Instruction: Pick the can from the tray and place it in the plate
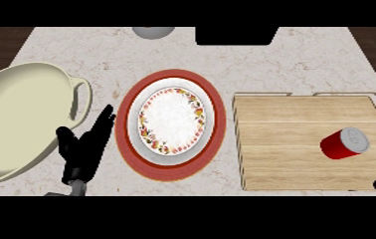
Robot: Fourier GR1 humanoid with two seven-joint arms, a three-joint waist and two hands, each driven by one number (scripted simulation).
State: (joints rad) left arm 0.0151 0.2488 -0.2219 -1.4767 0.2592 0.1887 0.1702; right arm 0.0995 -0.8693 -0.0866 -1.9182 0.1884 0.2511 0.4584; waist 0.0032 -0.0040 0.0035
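The left hand rests near the counter's front edge, fingers straight, slightly spread, pointing away. The red can lies tilted near the wooden tray's right edge, well apart from the plate.

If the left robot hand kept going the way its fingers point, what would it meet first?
The left robot hand would probably brush the red plate's upper-left rim, or slip between it and the cream dish's handle; height is unclear.
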